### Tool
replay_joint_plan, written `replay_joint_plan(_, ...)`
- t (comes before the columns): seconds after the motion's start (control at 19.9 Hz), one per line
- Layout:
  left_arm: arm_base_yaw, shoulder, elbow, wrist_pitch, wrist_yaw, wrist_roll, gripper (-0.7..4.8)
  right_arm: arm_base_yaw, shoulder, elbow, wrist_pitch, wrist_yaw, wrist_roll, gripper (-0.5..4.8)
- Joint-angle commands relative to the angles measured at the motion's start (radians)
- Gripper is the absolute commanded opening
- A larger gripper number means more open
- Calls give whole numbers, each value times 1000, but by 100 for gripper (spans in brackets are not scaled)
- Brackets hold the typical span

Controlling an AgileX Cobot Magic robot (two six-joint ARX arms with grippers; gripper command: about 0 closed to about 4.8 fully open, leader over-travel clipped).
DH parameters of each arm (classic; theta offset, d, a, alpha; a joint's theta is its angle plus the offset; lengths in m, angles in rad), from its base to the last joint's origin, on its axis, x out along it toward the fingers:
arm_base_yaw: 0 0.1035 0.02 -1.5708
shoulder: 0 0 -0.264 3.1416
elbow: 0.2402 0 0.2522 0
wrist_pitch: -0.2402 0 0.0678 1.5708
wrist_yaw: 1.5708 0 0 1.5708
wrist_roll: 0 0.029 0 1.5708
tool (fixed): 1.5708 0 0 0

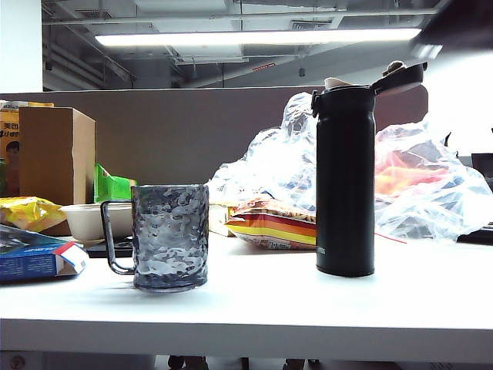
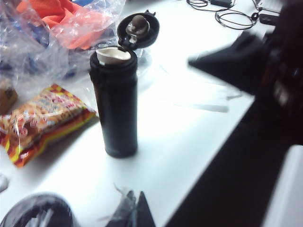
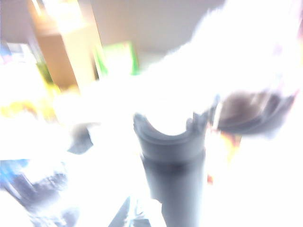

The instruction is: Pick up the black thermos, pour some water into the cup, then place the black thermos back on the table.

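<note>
One black thermos (image 1: 345, 181), lid flipped open, and one cup (image 1: 169, 237) stand near the table's (image 1: 308, 308) front edge; the left gripper (image 2: 132, 210) and right gripper (image 3: 135, 213), both clenched empty, hover nearby.

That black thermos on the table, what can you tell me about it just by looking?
The black thermos is a tall, slim, matte black cylinder that stands upright on the white table, to the right of the cup and clearly taller than it. Its hinged flip lid is swung open, showing a pale inner rim at the mouth. Small white lettering sits near the base. A crinkled clear plastic bag lies behind it and a colourful snack packet beside it. Nothing grips it, and no jaws touch it.
</note>
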Motion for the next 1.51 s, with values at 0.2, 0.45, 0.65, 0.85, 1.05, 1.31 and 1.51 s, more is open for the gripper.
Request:
replay_joint_plan(0.2,-2,-365,-185,-67,8,-132,-6,-2,-489,1,-503,87,-8,-8)
replay_joint_plan(0.45,-2,-645,-476,84,-4,-203,-6,-1,-569,-52,-576,74,-3,-8)
replay_joint_plan(0.65,-2,-766,-673,193,-48,-302,-6,-2,-578,-186,-500,76,76,-8)
replay_joint_plan(0.85,-2,-795,-776,254,-75,-370,-6,-2,-578,-294,-458,85,79,-8)
replay_joint_plan(1.05,-2,-795,-776,214,-111,-321,-6,-2,-578,-302,-451,105,75,-8)
replay_joint_plan(1.31,-2,-796,-776,160,-101,-403,4,-1,-578,-301,-450,58,132,2)
replay_joint_plan(1.51,-2,-796,-776,159,-101,-404,4,-2,-578,-301,-445,43,161,23)
